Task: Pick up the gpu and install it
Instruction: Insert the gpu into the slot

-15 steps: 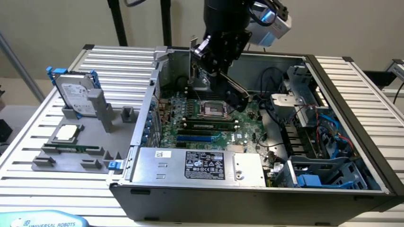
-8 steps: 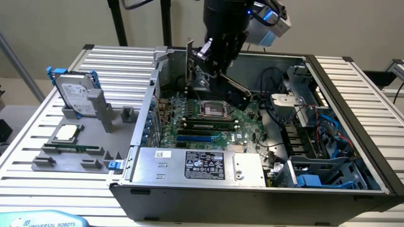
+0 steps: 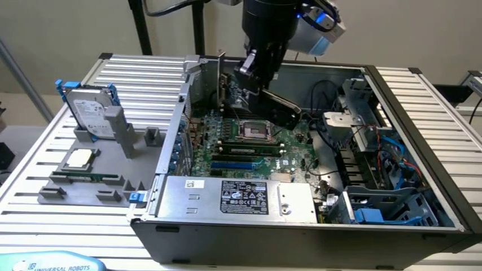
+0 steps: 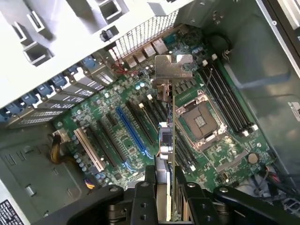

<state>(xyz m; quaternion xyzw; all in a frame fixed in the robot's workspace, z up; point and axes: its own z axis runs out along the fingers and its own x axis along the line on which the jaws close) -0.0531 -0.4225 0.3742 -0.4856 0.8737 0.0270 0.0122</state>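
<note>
The gpu (image 4: 171, 93) is a thin card seen edge-on in the wrist view, its silver end bracket (image 4: 173, 68) pointing away from my fingers. My gripper (image 4: 166, 177) is shut on its near end. In the exterior view my gripper (image 3: 254, 70) holds the gpu (image 3: 283, 108), black face showing, tilted inside the open computer case (image 3: 421, 147). The card hangs above the green motherboard (image 4: 112, 108), over the black memory slots between the blue slot (image 4: 132, 132) and the CPU socket (image 4: 201, 121), apart from the board.
The case's rear wall with port cut-outs (image 4: 136, 42) lies past the bracket. Memory sticks (image 4: 227, 101) flank the socket. A power supply (image 3: 237, 197), drive cage (image 3: 384, 206) and cables (image 3: 339, 135) fill the case. A hard drive in a blue frame (image 3: 90, 116) stands on the grey holder outside.
</note>
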